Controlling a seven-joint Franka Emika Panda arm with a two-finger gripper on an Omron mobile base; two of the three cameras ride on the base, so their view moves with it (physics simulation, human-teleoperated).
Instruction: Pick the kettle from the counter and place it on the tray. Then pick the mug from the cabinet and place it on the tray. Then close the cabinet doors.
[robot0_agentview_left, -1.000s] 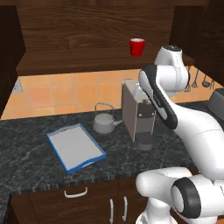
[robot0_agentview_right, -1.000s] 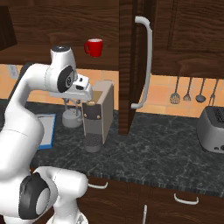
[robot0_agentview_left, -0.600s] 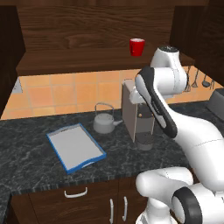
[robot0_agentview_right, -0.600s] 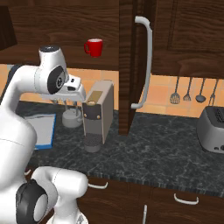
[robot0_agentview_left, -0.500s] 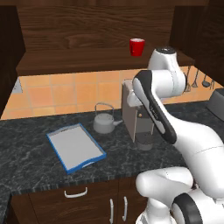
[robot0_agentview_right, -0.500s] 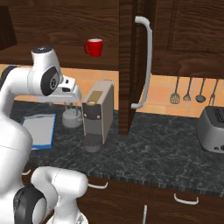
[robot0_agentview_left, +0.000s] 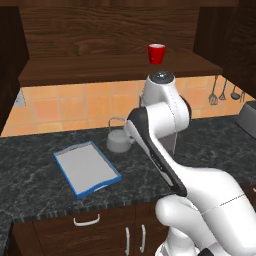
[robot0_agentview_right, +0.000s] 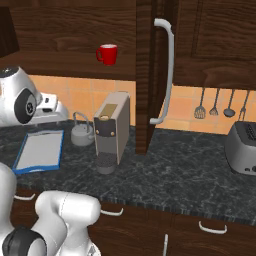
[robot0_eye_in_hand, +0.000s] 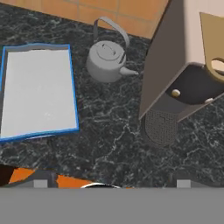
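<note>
Hiding perhaps the kettle (robot0_agentview_left: 119, 141) base, arm (robot0_agentview_left: 155, 145).

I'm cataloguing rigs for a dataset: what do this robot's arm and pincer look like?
The arm is glossy white, with rounded, bulbous links, dark grey bands at the joints and a dark cap on one joint. No loose cables show. The pincer's fingertips are small and dark grey.

- Left base view is looking forward and down from behind the arm.
- Right base view is facing likewise from the other side.
- Hand view is peering down closely; all are sharing kettle (robot0_agentview_left: 118, 141) and tray (robot0_agentview_left: 112, 178).
</note>
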